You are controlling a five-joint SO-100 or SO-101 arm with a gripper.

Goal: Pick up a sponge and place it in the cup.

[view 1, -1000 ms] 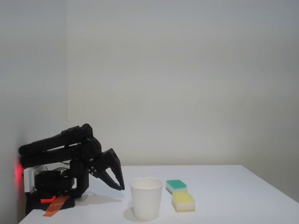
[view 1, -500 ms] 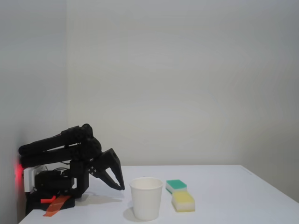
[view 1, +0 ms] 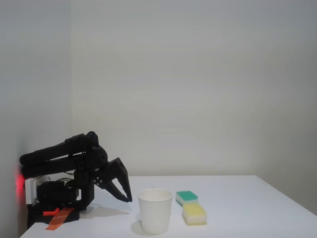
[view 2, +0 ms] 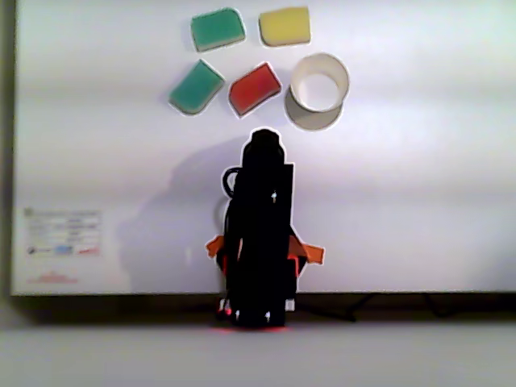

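In the other view, two teal-green sponges lie on the white table, one [view 2: 218, 28] at the far edge and one [view 2: 196, 87] closer to the arm. The white paper cup [view 2: 319, 81] stands upright to their right. The fixed view has the cup [view 1: 155, 210] in front and one teal sponge [view 1: 186, 197] behind a yellow one. My black gripper [view 1: 129, 199] points down just above the table, left of the cup, on the folded arm. It is shut and holds nothing. From above, the gripper [view 2: 264, 135] sits just short of the red block.
A red block [view 2: 255, 89] lies between the nearer teal sponge and the cup. A pale yellow sponge [view 2: 285, 26] [view 1: 194, 214] lies at the far edge. The arm's base [view 1: 54, 198] with orange clamps stands at the table's end by the wall.
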